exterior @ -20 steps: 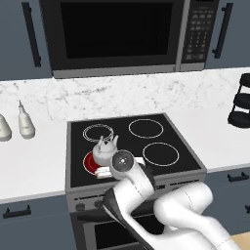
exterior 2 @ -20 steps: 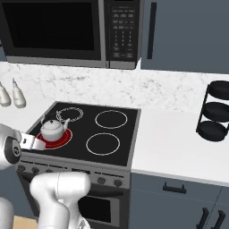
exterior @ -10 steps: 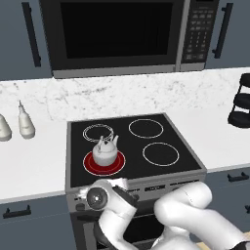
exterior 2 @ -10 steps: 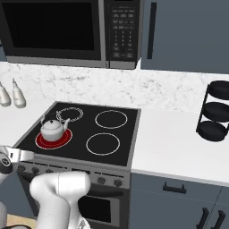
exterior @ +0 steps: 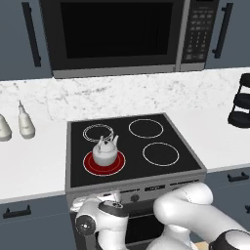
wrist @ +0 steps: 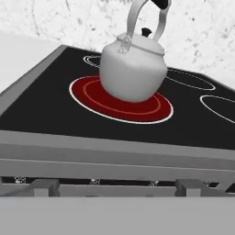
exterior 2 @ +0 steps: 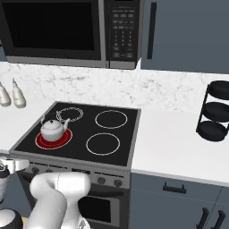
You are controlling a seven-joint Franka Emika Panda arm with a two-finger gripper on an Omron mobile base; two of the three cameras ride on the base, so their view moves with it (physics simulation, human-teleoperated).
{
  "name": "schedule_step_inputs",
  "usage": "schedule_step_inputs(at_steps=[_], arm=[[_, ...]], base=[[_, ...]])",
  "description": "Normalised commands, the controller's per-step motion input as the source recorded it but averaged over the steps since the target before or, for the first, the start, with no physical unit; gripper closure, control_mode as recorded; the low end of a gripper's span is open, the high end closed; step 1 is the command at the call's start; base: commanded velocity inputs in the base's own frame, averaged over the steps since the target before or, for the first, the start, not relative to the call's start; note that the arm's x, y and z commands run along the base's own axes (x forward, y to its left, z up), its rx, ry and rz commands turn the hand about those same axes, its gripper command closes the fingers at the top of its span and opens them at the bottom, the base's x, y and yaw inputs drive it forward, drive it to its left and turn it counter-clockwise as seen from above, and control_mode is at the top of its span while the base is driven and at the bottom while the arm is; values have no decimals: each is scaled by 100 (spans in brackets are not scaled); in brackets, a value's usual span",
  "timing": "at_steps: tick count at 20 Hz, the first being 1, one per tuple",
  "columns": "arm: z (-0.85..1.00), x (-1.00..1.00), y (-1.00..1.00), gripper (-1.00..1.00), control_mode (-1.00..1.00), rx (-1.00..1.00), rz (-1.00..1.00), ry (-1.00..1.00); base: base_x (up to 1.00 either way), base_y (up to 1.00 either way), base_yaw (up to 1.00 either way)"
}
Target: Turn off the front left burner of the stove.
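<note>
The stove sits in the white counter under the microwave. Its front left burner glows red inside a thin white ring, and a small white kettle stands upright on it, covering the middle of the red disc. From the hand view the burner lies just beyond the stove's front edge, with the kettle set on its far half and its arched handle rising to the top of the picture. The other three rings on the stove's black glass are unlit white outlines.

The claw hovers low in front of the stove's grey front panel, near its left end, level with the knob row. Its two tips stand far apart, fully spread, with nothing between them and no contact with the panel visible. In the left base view the arm's wrist sits against the stove's front, below the lit burner.

Two white bottles stand on the counter left of the stove, well apart from it. A black tiered rack stands on the counter right of the stove.
</note>
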Motion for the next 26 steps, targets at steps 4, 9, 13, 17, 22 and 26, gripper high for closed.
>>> schedule_step_inputs(at_steps=[4, 9, 13, 17, 22, 26], arm=[[-34, 0, 31, -100, -100, 0, -7, -22], [-31, 0, 46, -100, -100, 0, -4, -19], [-33, 0, 49, -100, -100, 0, 0, -17], [-34, 0, 51, -100, -100, 0, 0, -13], [-34, 0, 36, -100, -100, 0, 0, -6], [-25, 0, 17, -100, -100, 0, 0, -2]], base=[[0, 0, 0], [0, 0, 0], [0, 0, 0], [0, 0, 0], [0, 0, 0], [0, 0, 0]])
